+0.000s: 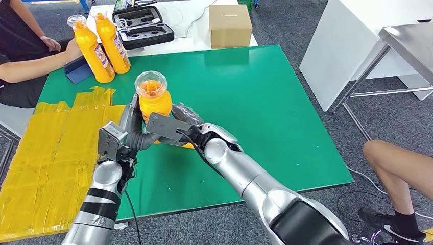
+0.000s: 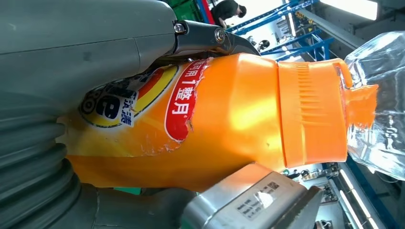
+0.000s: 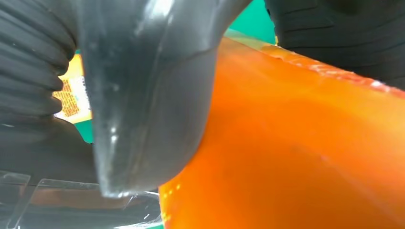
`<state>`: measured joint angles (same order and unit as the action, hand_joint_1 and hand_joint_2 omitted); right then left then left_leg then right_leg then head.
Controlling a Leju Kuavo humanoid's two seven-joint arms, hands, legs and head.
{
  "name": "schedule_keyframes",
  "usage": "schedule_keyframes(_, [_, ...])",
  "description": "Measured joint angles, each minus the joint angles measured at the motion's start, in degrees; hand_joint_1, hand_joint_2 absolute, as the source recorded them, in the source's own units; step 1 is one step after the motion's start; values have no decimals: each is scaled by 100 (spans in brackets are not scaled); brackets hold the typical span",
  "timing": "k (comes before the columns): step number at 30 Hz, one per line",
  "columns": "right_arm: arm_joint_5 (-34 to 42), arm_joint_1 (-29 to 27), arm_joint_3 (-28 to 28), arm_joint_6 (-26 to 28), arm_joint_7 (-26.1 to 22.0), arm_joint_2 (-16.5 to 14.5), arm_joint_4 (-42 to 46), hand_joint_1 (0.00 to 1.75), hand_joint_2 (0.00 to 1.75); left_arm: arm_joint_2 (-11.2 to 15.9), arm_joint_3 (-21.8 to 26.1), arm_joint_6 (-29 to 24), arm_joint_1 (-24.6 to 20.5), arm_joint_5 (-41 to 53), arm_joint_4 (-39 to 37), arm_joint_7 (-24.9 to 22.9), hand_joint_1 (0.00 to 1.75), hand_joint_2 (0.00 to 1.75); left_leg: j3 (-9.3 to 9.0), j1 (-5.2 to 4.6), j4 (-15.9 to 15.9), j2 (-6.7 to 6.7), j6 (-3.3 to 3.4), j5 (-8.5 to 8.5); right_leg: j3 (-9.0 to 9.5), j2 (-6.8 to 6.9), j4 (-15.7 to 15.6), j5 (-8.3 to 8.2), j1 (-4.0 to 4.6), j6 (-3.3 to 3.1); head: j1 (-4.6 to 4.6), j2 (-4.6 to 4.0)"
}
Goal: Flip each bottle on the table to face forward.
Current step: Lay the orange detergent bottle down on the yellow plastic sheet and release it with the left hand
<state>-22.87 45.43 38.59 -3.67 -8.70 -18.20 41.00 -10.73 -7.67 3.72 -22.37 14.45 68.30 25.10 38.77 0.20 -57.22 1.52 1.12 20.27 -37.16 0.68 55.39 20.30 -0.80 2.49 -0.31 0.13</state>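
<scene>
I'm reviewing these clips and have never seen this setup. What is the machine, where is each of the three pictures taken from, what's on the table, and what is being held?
This is a humanoid robot with two silver arms ending in many-fingered hands. The wide picture is from its head, looking down at a green table. The other two come from cameras at its wrists, so they are close-ups and turned sideways.

Both the left hand and the right hand hold one orange bottle with a clear cap; the left wrist view shows its label.

Two more orange bottles stand at the table's far left corner, near a seated person's arm. Yellow tape covers the left edge. Behind the table sit a black case and a cardboard box.
</scene>
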Motion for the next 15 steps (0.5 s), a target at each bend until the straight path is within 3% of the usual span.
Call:
schedule_keyframes(2, [-84,-3,12,112,6,11,12,4,87,7,2,-11,-11,48,-13,-21,175,175,0,0,0,0,0,0,0,0,0,0,0,0,-1,0])
schedule_keyframes(4, [-206,-5,21,305,41,36,69,0,0,13,3,-124,-18,171,-20,-80,175,175,0,0,0,0,0,0,0,0,0,0,0,0,1,0])
schedule_keyframes(9, [-342,34,-43,495,116,265,445,0,0,106,99,-837,-4,702,-30,-273,175,175,0,0,0,1,0,0,-2,-1,0,-1,0,0,1,0])
schedule_keyframes(15, [-363,44,-122,483,121,471,686,0,0,220,224,-1166,-19,974,-29,-329,175,175,-1,0,0,0,0,-1,-2,-1,0,-1,0,0,-1,0])
